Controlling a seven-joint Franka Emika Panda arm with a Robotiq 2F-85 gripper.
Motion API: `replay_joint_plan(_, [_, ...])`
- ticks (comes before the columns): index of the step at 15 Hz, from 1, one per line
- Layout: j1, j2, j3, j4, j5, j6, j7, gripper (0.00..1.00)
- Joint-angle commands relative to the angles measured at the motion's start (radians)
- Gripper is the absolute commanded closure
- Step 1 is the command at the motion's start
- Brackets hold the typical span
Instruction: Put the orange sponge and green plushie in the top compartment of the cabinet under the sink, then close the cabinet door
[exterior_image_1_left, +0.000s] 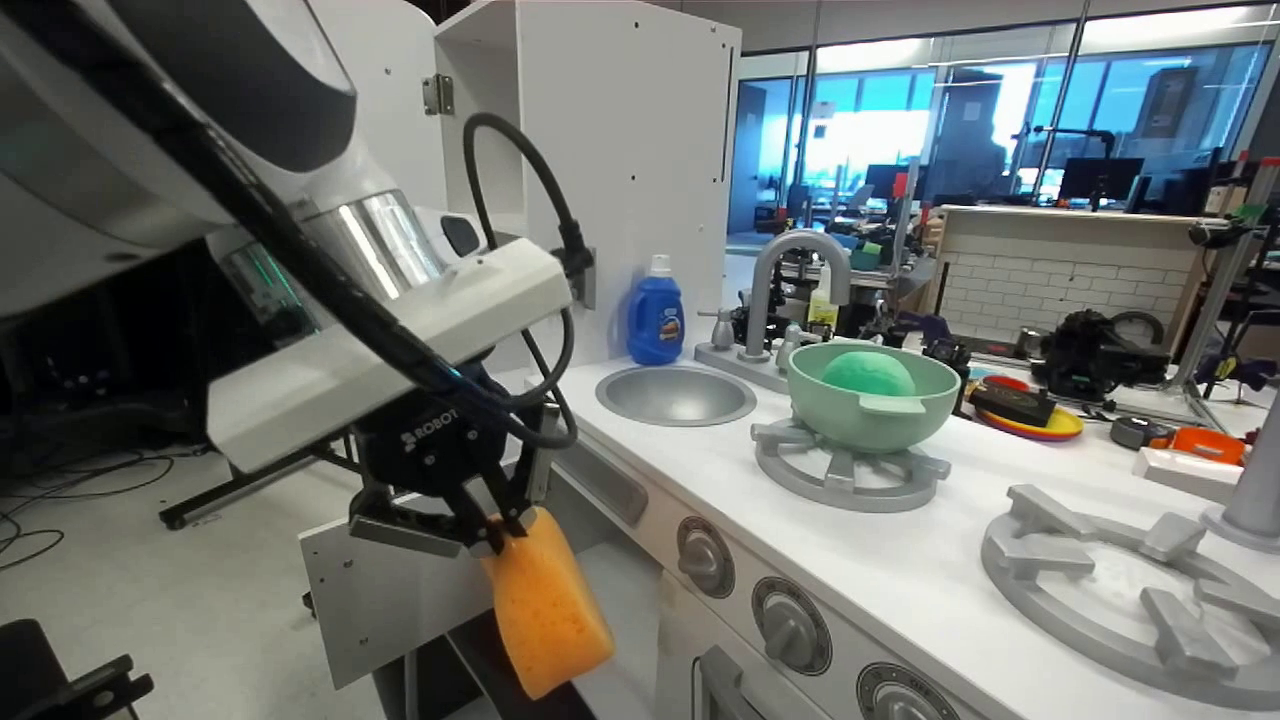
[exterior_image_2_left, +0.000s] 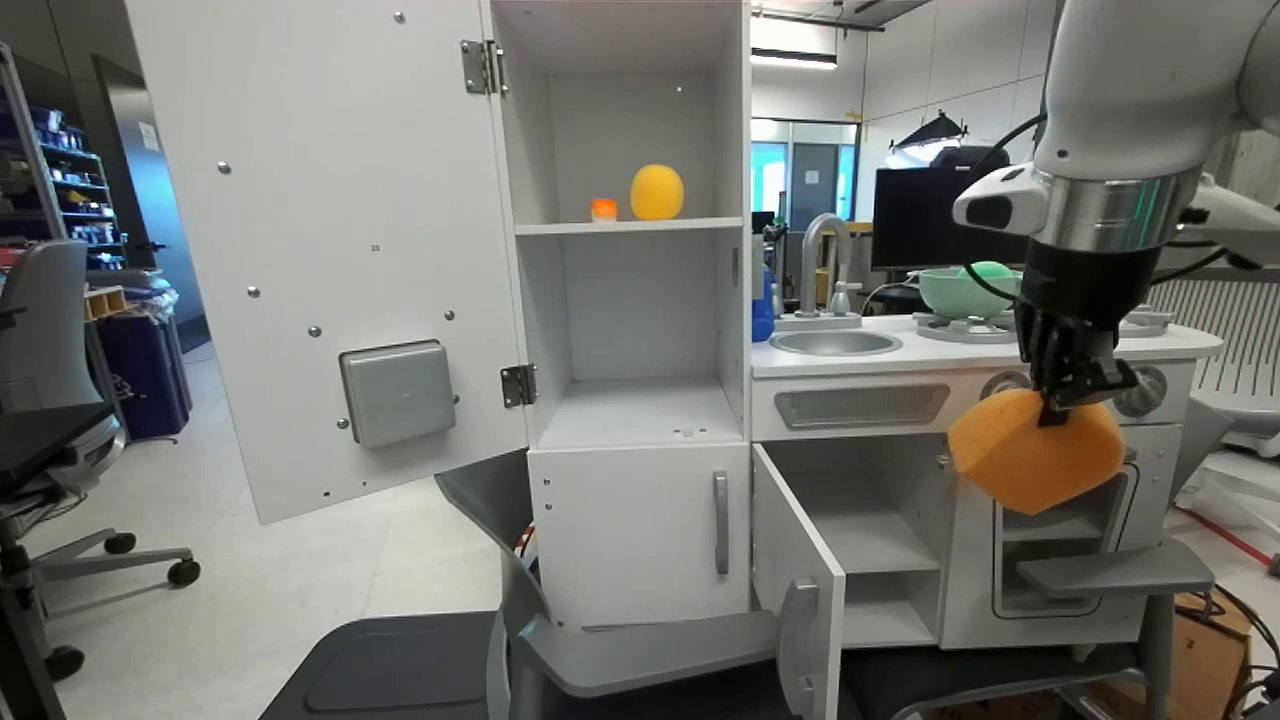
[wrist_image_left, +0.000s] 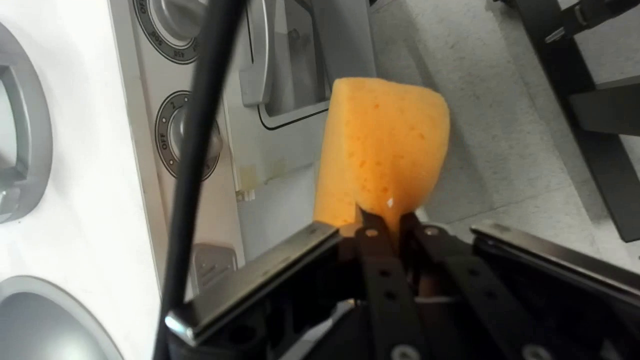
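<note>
In exterior view, lower middle: gripper (exterior_image_1_left: 508, 537) pinching upper end of orange sponge (exterior_image_1_left: 552, 610), long axis slanting down-right. In exterior view, lower right: top compartment (exterior_image_2_left: 870, 530) sits left, slightly below sponge; we judge leftward carry, then inward.

In both exterior views the floor (exterior_image_2_left: 420, 560) is pale; in an exterior view, bright blue-white windows (exterior_image_1_left: 860, 110) stretch across the far side, with a half-height partition (exterior_image_1_left: 1070, 310) of white brick pattern in front and a dark monitor (exterior_image_1_left: 1105, 180) above its ledge. In an exterior view, a grey wheeled chair (exterior_image_2_left: 45, 320) stands before a loaded shelving rack (exterior_image_2_left: 36, 150) and a door (exterior_image_2_left: 140, 170), and a strip light (exterior_image_2_left: 795, 60) glows high beside a white panelled wall (exterior_image_2_left: 960, 65).
</note>
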Motion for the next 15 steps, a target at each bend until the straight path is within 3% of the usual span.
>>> replay_joint_plan(1, [0.062,0.123,-0.047,0.11,-0.201,0.048,0.276,0.98])
replay_joint_plan(10, [0.182,0.393,-0.028,0.342,-0.753,-0.022,0.959,0.98])
replay_joint_plan(15, [0.184,0.584,-0.003,0.502,-1.055,-0.147,1.25,0.98])
